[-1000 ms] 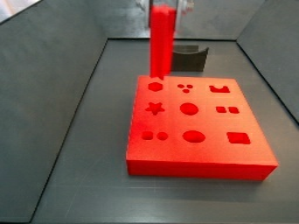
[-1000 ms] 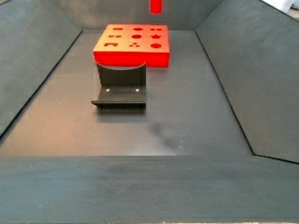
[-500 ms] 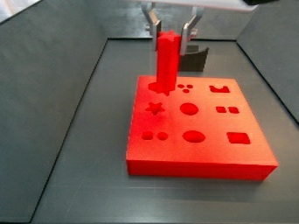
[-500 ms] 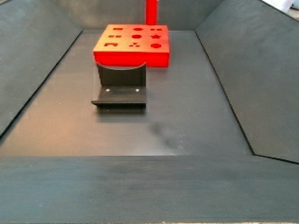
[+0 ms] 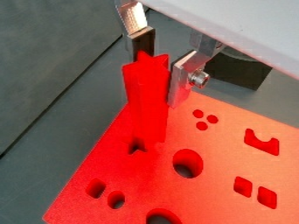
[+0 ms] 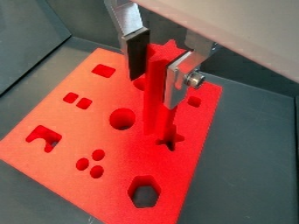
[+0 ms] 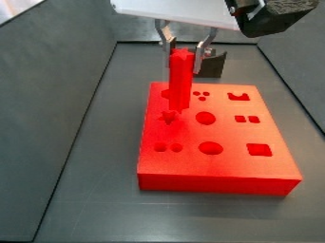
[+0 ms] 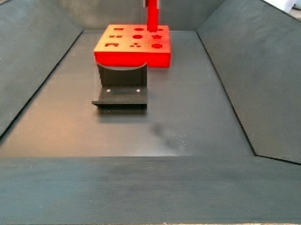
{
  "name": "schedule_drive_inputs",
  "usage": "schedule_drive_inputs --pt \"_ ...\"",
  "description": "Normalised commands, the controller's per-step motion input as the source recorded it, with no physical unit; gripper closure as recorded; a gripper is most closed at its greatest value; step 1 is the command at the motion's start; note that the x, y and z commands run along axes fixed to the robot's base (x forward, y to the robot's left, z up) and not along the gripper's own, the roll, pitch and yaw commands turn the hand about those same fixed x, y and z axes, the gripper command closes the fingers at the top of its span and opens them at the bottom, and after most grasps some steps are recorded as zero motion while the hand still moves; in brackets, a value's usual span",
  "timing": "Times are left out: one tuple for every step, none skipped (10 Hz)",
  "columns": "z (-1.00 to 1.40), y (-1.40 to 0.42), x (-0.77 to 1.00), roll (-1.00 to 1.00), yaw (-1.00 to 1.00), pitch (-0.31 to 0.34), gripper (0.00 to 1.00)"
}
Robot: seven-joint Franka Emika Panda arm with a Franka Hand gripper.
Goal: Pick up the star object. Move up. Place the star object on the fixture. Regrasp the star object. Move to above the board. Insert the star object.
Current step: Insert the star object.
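Long red star-section plastic bar, the star object [image 7: 180, 84]: upright just above the flat red plastic board with shaped cut-outs [image 7: 254, 169]; lower end at the star-shaped hole [image 6: 170, 138], in both wrist views.

Two-finger gripper [image 5: 162, 59]: above the board, one finger on each side of the star object's upper part.

Board: on the tray floor, at the far end in a side view [image 8: 118, 56].

Dark L-shaped fixture [image 8: 121, 90]: on the floor just before the board in that view; behind the board in a side view [image 7: 211, 64].
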Motion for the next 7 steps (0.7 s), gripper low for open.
schedule_drive_inputs --pt "-0.29 0.00 -0.01 0.00 -0.13 -0.044 1.00" --pt "0.00 0.00 0.00 -0.01 -0.02 0.000 1.00" --pt "-0.03 0.00 0.00 0.00 0.00 0.000 1.00" --pt "-0.21 0.00 0.00 0.02 -0.03 0.000 1.00" --pt "-0.26 0.00 -0.05 0.01 -0.27 0.000 1.00" --pt "-0.26 0.00 -0.15 0.02 -0.46 0.000 1.00" --pt "-0.20 0.00 -0.07 0.00 -0.48 0.000 1.00"
